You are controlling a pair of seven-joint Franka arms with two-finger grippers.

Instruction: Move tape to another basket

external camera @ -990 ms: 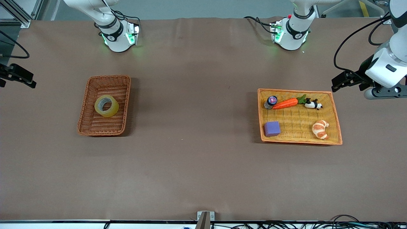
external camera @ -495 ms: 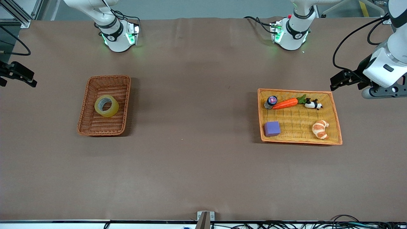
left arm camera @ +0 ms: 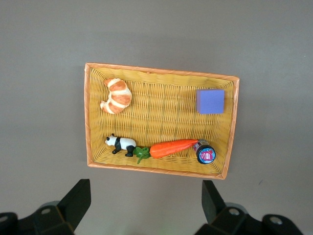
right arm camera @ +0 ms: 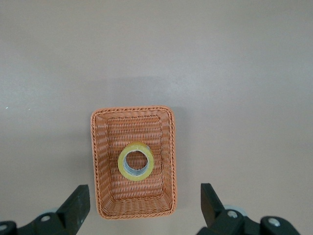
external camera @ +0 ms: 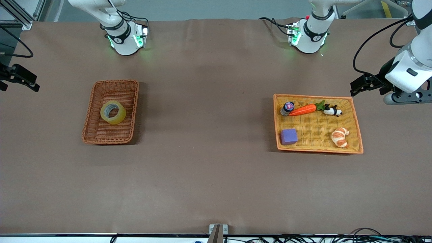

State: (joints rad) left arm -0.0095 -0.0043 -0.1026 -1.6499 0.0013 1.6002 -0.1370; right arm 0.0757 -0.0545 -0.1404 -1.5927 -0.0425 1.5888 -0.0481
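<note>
The tape (external camera: 113, 112) lies flat in the middle of the reddish-brown basket (external camera: 88, 121), with its ring hole facing up. This basket stands toward the right arm's end of the table and is long in the direction from the robots' bases to the front camera. The right gripper (right arm camera: 142, 208) hangs high above the table near that basket, off to its outer side and not directly over it, and its fingers (right arm camera: 78, 203) are wide apart with nothing between them. So the tape is below this gripper and a little to the side, and I judge the right arm is clearly the nearer one for the pick.

The left gripper (left arm camera: 146, 205) waits in the air just beside the orange tray (external camera: 357, 135), at the left arm's end, with its fingers also spread and empty. The tape is well apart from it.

The right wrist view shows the tape's grey core and its place inside the basket walls, which the front view shows only small. The front view shows both containers together. The left wrist view shows only the tray with a croissant (left arm camera: 116, 96), a panda (left arm camera: 121, 144), a carrot (left arm camera: 171, 148), a small jar (left arm camera: 206, 153) and a purple block (left arm camera: 210, 101), so a free spot seems to be in the tray's middle
</note>
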